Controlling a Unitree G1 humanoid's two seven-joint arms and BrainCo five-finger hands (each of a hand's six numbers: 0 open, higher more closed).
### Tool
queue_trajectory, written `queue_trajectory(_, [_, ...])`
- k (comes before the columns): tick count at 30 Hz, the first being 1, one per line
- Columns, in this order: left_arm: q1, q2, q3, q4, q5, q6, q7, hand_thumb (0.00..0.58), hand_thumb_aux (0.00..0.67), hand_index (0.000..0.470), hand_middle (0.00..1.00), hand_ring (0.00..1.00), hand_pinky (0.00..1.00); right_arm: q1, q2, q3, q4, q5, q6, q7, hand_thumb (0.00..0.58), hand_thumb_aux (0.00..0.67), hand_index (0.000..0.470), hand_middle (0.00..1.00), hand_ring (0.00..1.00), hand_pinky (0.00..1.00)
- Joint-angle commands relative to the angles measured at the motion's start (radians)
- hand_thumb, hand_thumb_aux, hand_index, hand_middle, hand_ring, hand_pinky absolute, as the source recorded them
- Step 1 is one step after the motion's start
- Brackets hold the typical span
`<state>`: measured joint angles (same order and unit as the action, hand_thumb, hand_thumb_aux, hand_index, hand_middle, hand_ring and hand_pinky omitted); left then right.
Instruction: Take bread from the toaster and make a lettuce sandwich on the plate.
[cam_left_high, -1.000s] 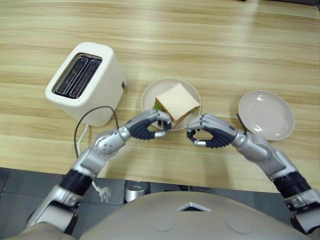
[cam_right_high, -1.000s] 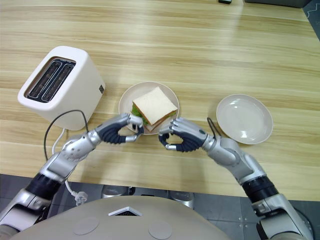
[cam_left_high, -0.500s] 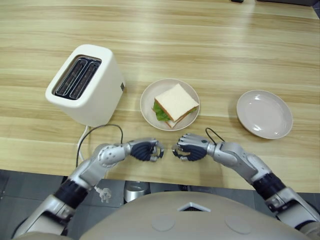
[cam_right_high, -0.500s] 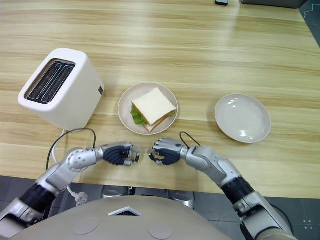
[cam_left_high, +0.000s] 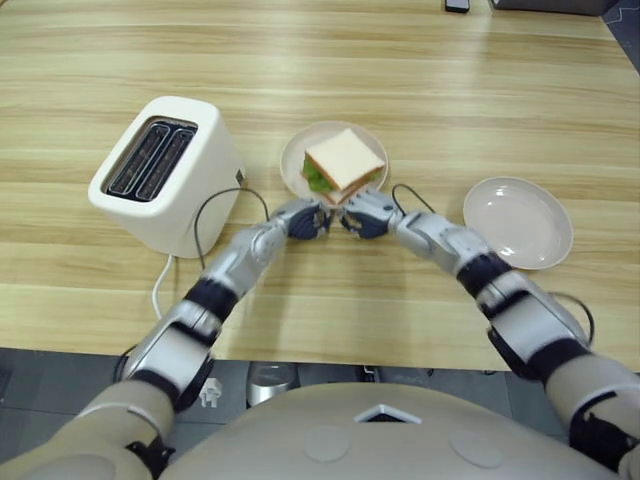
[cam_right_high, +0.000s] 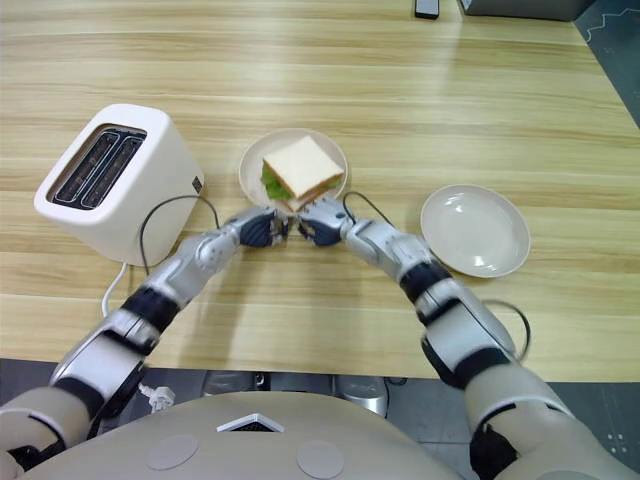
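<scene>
A sandwich (cam_left_high: 344, 160) of two bread slices with green lettuce (cam_left_high: 315, 181) between them lies on a round beige plate (cam_left_high: 295, 160) in the middle of the wooden table. The white toaster (cam_left_high: 165, 176) stands at the left, both slots showing no bread. My left hand (cam_left_high: 303, 221) and right hand (cam_left_high: 365, 214) sit side by side at the plate's near rim, fingers curled, holding nothing. In the right eye view the hands (cam_right_high: 258, 227) (cam_right_high: 322, 223) lie just below the sandwich (cam_right_high: 302, 166).
A second beige plate (cam_left_high: 518, 222) with nothing on it lies at the right. The toaster's cord (cam_left_high: 215, 205) loops over the table toward the near edge. A dark object (cam_right_high: 427, 8) lies at the far edge.
The camera view has shifted. Both hands, which had drawn back toward the near table edge, have gone forward again to the plate's near rim. The sandwich stays on the plate.
</scene>
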<state>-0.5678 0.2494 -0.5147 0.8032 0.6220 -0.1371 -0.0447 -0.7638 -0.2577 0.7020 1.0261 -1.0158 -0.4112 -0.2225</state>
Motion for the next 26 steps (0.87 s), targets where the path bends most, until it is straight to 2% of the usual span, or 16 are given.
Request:
queue_trajectory(1, [-0.157, -0.066, -0.009, 0.228, 0.047, -0.009, 0.192, 0.580, 0.670, 0.460, 1.00, 1.00, 1.00, -0.114, 0.055, 0.039, 0.212, -0.035, 0.077, -0.188, 0.580, 0.670, 0.460, 0.91, 0.91, 0.91])
queue_trajectory(2, [-0.195, -0.082, -0.005, 0.266, 0.048, -0.018, 0.232, 0.568, 0.575, 0.395, 0.00, 0.00, 0.00, -0.138, 0.062, 0.042, 0.241, -0.034, 0.094, -0.219, 0.578, 0.633, 0.435, 0.41, 0.41, 0.41])
queue_trajectory(3, [-0.223, -0.093, -0.001, 0.299, 0.047, -0.032, 0.266, 0.000, 0.000, 0.000, 0.00, 0.00, 0.00, -0.154, 0.066, 0.040, 0.260, -0.028, 0.103, -0.249, 0.058, 0.034, 0.023, 0.00, 0.00, 0.00])
queue_trajectory(4, [-0.237, -0.101, 0.008, 0.319, 0.039, -0.053, 0.289, 0.000, 0.000, 0.000, 0.00, 0.00, 0.00, -0.165, 0.067, 0.031, 0.267, -0.015, 0.097, -0.274, 0.058, 0.034, 0.023, 0.00, 0.00, 0.00])
queue_trajectory(5, [-0.238, -0.106, 0.021, 0.320, 0.021, -0.093, 0.305, 0.000, 0.000, 0.000, 0.00, 0.00, 0.00, -0.169, 0.066, 0.012, 0.262, 0.010, 0.070, -0.302, 0.000, 0.000, 0.000, 0.00, 0.00, 0.00])
queue_trajectory(8, [-0.180, -0.093, 0.051, 0.258, -0.023, -0.222, 0.332, 0.000, 0.000, 0.000, 0.00, 0.00, 0.00, -0.142, 0.047, -0.023, 0.227, 0.067, -0.030, -0.363, 0.000, 0.000, 0.000, 0.00, 0.00, 0.00])
queue_trajectory(11, [-0.072, -0.066, 0.075, 0.139, -0.072, -0.334, 0.300, 0.000, 0.000, 0.000, 0.00, 0.00, 0.00, -0.060, -0.006, -0.058, 0.159, 0.124, -0.142, -0.394, 0.000, 0.000, 0.000, 0.00, 0.00, 0.00])
queue_trajectory(13, [0.061, -0.030, 0.091, -0.039, -0.128, -0.427, 0.267, 0.000, 0.000, 0.000, 0.00, 0.00, 0.00, 0.072, -0.089, -0.128, -0.002, 0.211, -0.253, -0.415, 0.000, 0.000, 0.000, 0.00, 0.00, 0.00])
queue_trajectory(16, [0.207, 0.004, 0.121, -0.264, -0.177, -0.489, 0.237, 0.000, 0.000, 0.000, 0.00, 0.00, 0.00, 0.240, -0.172, -0.217, -0.267, 0.293, -0.331, -0.420, 0.000, 0.000, 0.000, 0.00, 0.00, 0.00])
queue_trajectory(20, [0.411, 0.026, 0.195, -0.563, -0.250, -0.531, 0.234, 0.000, 0.000, 0.000, 0.00, 0.00, 0.00, 0.518, -0.192, -0.378, -0.711, 0.418, -0.420, -0.462, 0.000, 0.000, 0.000, 0.00, 0.00, 0.00])
queue_trajectory(23, [0.511, 0.024, 0.242, -0.702, -0.288, -0.534, 0.219, 0.000, 0.000, 0.000, 0.00, 0.00, 0.00, 0.617, -0.159, -0.430, -0.859, 0.420, -0.455, -0.452, 0.000, 0.000, 0.000, 0.00, 0.00, 0.00])
queue_trajectory(26, [0.556, 0.013, 0.277, -0.720, -0.346, -0.565, 0.205, 0.000, 0.000, 0.000, 0.00, 0.00, 0.00, 0.623, -0.127, -0.441, -0.869, 0.420, -0.472, -0.418, 0.000, 0.000, 0.000, 0.00, 0.00, 0.00])
